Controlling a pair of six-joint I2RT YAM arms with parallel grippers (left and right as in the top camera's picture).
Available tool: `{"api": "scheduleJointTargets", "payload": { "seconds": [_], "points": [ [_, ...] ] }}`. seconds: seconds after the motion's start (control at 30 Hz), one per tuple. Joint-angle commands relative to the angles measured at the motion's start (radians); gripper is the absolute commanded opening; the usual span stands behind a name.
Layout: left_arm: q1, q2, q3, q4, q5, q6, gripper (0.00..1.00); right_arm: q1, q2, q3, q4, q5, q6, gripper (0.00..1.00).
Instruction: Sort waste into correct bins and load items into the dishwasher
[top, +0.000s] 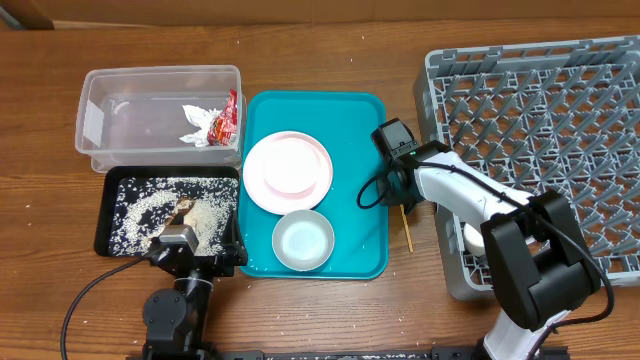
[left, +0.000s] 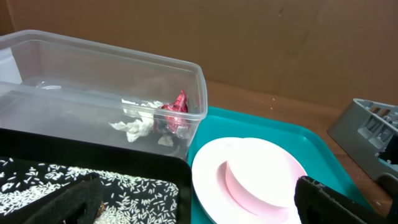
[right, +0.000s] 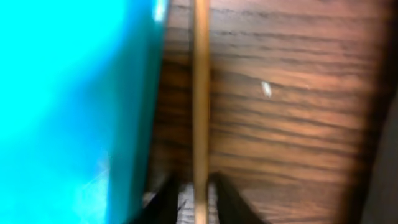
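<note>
Right pincer (right: 196, 194) straddles the chopstick (right: 200, 87), one finger each side; whether it really squeezes the wood, I cannot tell. The chopstick lies flat on the tabletop (right: 286, 137), its length running straight ahead from the pincer, the teal tray (right: 74, 93) just beside it.

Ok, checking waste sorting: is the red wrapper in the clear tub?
In. The red wrapper lies inside the clear tub, beside the crumpled tissue.

Chopstick (right: 200, 93), seemingly, just beside serving tray (right: 74, 93)
</note>
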Motion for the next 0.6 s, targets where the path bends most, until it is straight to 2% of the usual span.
{"api": "scheduleJointTargets", "payload": {
  "seconds": [0.0, 0.13, 0.3, 0.43, 0.57],
  "points": [
    [-0.009, -0.011, -0.012, 0.006, 0.001, 0.011, 1.00, 0.001, 0.013, -0.024, -0.008, -0.026, 0.007, 0.04],
    [-0.009, -0.011, -0.012, 0.006, 0.001, 0.011, 1.00, 0.000, -0.006, 0.043, -0.079, -0.032, 0.008, 0.04],
    [-0.009, -0.011, -0.012, 0.006, 0.001, 0.011, 1.00, 0.000, -0.068, 0.209, -0.211, -0.013, 0.008, 0.04],
    [-0.009, -0.011, -0.012, 0.006, 0.001, 0.011, 1.00, -0.003, -0.125, 0.340, -0.286, 0.112, 0.000, 0.04],
    [-0.009, -0.011, -0.012, 0.006, 0.001, 0.011, 1.00, -0.038, -0.150, 0.372, -0.280, 0.282, -0.064, 0.04]
  ]
}}
